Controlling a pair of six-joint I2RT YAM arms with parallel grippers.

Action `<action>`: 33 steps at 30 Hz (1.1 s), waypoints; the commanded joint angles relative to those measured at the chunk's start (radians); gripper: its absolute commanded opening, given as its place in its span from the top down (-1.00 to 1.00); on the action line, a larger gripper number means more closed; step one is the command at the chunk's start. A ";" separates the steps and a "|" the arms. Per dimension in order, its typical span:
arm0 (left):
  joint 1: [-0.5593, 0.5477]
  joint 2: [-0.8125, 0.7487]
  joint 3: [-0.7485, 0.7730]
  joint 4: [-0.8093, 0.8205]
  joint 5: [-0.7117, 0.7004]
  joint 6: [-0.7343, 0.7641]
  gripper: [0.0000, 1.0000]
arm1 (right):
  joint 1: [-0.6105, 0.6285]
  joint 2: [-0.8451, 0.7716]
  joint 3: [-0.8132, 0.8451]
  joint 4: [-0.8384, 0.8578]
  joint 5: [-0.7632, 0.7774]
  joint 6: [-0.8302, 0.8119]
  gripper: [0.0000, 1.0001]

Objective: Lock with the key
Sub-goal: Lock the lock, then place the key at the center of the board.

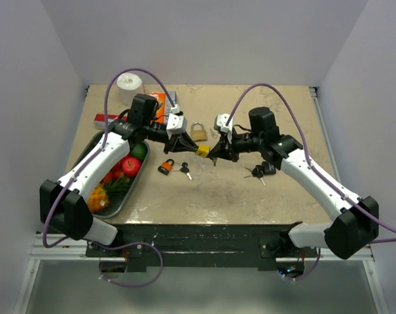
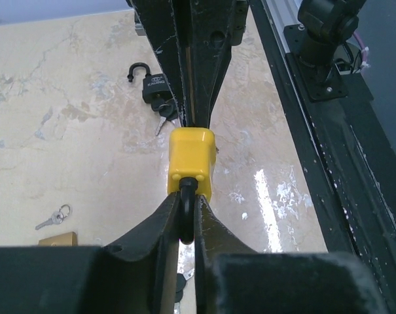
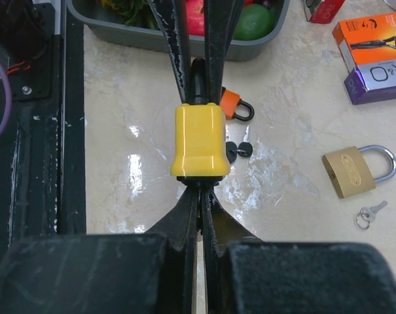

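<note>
Left pincer tight on yellow padlock

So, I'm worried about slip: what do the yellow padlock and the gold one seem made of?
Yellow padlock: body looks like glossy plastic or a coated cover, given rounded edges and soft sheen; dark shackle maybe coated metal. Gold padlock: probably brass, matte yellow-metal body, with a bright silvery shackle, likely steel.

Centre: yellow padlock, black shackle. Far: brass padlock, silver shackle. Near left: orange padlock. table seen beige, marbled. Left: grey tray; red apple, green fruit. Far left: orange-purple box.
</note>
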 commanded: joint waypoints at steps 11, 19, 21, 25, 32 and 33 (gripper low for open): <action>0.073 0.010 0.064 -0.057 -0.011 0.103 1.00 | -0.051 -0.078 -0.014 -0.072 0.007 -0.111 1.00; 0.104 0.021 0.084 -0.135 0.001 0.196 1.00 | -0.192 -0.101 -0.083 -0.159 0.003 -0.151 1.00; 0.104 0.026 0.082 -0.123 -0.001 0.174 1.00 | -0.190 -0.077 -0.116 -0.135 0.012 -0.093 1.00; 0.104 0.027 0.070 -0.075 -0.013 0.122 1.00 | -0.192 0.000 -0.188 0.039 0.082 0.136 1.00; 0.103 -0.017 -0.005 -0.029 -0.057 0.081 1.00 | -0.180 0.158 -0.252 0.196 0.132 0.403 1.00; 0.103 -0.022 -0.022 -0.022 -0.060 0.073 1.00 | -0.178 0.190 -0.254 0.212 0.135 0.420 1.00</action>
